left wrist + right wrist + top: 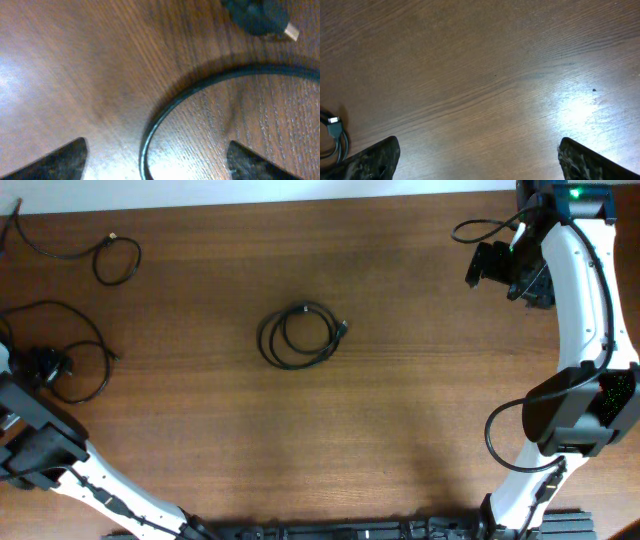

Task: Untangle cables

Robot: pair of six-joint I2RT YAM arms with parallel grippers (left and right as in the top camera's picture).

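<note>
With both sets of fingers spread wide and empty, the left gripper [157, 162], low over the left-edge cable [210, 77], should centre on the cord before pinching, keeping clear of the mid-table coil [290, 362] and the far-left-corner cable [137, 258], while the right gripper [480, 160] hangs near the far-right corner.

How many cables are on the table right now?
3. A coiled cable at the centre of the table, a small-looped cable at the overhead view's top left, and a wide-looped cable at the left edge, possibly continuing out of frame.
</note>
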